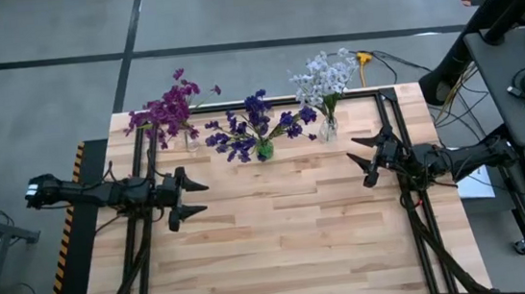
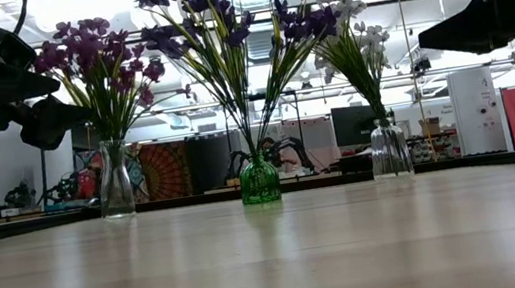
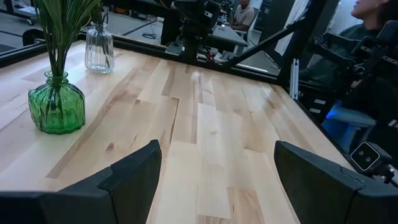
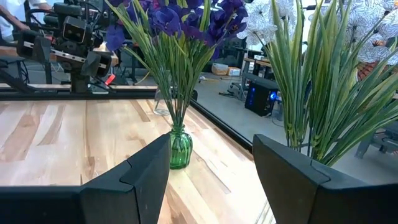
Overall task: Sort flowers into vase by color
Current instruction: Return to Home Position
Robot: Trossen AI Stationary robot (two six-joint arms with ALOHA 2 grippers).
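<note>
Fingers (image 3: 134, 177) of my left gripper (image 1: 206, 197) and right gripper (image 1: 359, 161) spread, empty, flanking green vase (image 1: 264, 151); flowers (image 1: 256, 104) likely light, floppy: grip mid-stem.

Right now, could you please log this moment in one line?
purple flowers: left clear vase | blue flowers: green vase | white flowers: right clear vase | left gripper: open, empty | right gripper: open, empty

Jaws of the right gripper (image 4: 211, 152) spread wide, small green vase (image 4: 179, 148) of dark blue-violet flowers (image 4: 180, 18) upright near the wooden tabletop (image 4: 62, 137) edge, white flowers (image 4: 273, 22) on green stems closer in, left arm (image 4: 74, 37) far across the tabletop.
</note>
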